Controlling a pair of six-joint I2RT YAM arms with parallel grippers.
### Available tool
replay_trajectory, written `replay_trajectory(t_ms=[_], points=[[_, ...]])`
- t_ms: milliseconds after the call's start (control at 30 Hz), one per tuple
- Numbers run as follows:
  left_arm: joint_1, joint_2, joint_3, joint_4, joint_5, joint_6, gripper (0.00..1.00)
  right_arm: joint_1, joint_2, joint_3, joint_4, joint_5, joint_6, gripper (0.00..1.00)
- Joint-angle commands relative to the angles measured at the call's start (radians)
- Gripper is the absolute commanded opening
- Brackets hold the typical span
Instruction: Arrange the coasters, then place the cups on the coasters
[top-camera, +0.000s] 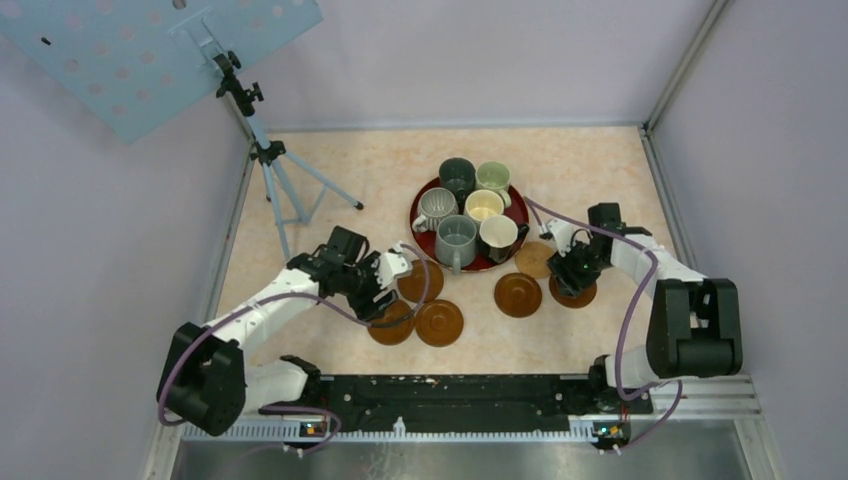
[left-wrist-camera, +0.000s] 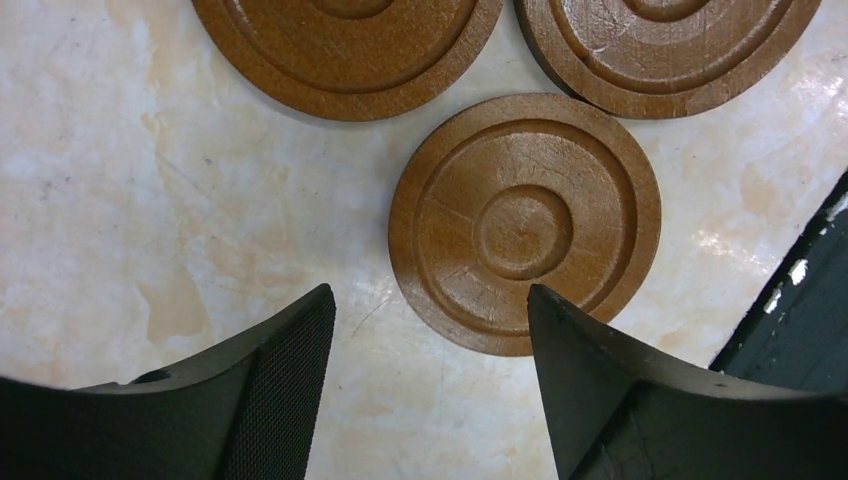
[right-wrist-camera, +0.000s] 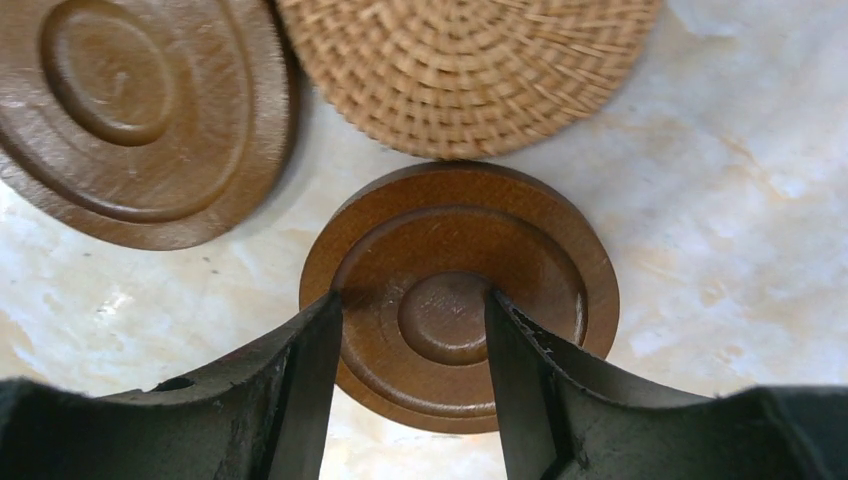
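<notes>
Near left of the table (top-camera: 580, 170): the left gripper (top-camera: 384, 298), jaws spread wide, pinching nothing. Hangs low over a cluster of 3 brown coasters (top-camera: 439, 323) lying flat. Frames, in the left wrist view, the nearest coaster (left-wrist-camera: 525, 200) just ahead of the fingertips, with its near rim reaching in between them. Covers part of that rim with the finger on the view's right (left-wrist-camera: 600, 390); keeps the other finger (left-wrist-camera: 280, 390) over bare table beside it. Shows the other 2 discs of the cluster beyond, close beside the first.

Near right of the table: the right gripper (top-camera: 572, 277), jaws about halfway apart, clamping nothing. Sits directly over 1 brown coaster (right-wrist-camera: 460, 230) and straddles its sunken centre: 1 finger out on the surrounding ring, the other right against the centre's edge. Cannot tell whether the tips press on the surface. Right at that disc's far rim: a woven mat (right-wrist-camera: 470, 70). Beside it, slightly apart: a 5th brown disc (right-wrist-camera: 140, 120).

Middle of the table, toward the far edge: a dark-red tray (top-camera: 418, 235) carrying all 6 cups (top-camera: 458, 240), upright and packed together, none on a coaster, beyond both grippers.
</notes>
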Motion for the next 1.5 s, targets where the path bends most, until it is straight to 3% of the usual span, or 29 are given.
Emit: replay_trajectory(t_ms=[0,133,333,533,633,767,1067,1467], points=[[-0.066,0.069,-0.019,0.084,-0.076,-0.043,0.75,0.033,-0.064,-0.029,-0.027,-0.054,-0.026,0.55],[-0.103,0.13,-0.03,0.103,-0.155,-0.047,0.72,0.034,-0.087,-0.025,-0.04,-0.071,-0.034,0.56],[-0.098,0.195,-0.023,0.081,-0.315,-0.033,0.54,0.034,-0.14,0.008,-0.076,-0.108,-0.051,0.59],[0.015,0.131,-0.045,-0.018,-0.303,0.101,0.45,0.034,-0.162,0.037,-0.129,-0.121,-0.079,0.6],[0.127,0.097,-0.055,-0.044,-0.307,0.198,0.42,0.034,-0.163,0.055,-0.148,-0.139,-0.078,0.61],[0.266,0.111,-0.043,-0.043,-0.318,0.298,0.41,0.033,-0.163,0.068,-0.155,-0.154,-0.074,0.61],[0.455,0.2,0.014,0.01,-0.333,0.401,0.38,0.033,-0.178,0.074,-0.175,-0.157,-0.079,0.61],[0.485,0.186,0.069,-0.099,-0.315,0.496,0.39,0.034,-0.193,0.085,-0.185,-0.151,-0.082,0.61]])
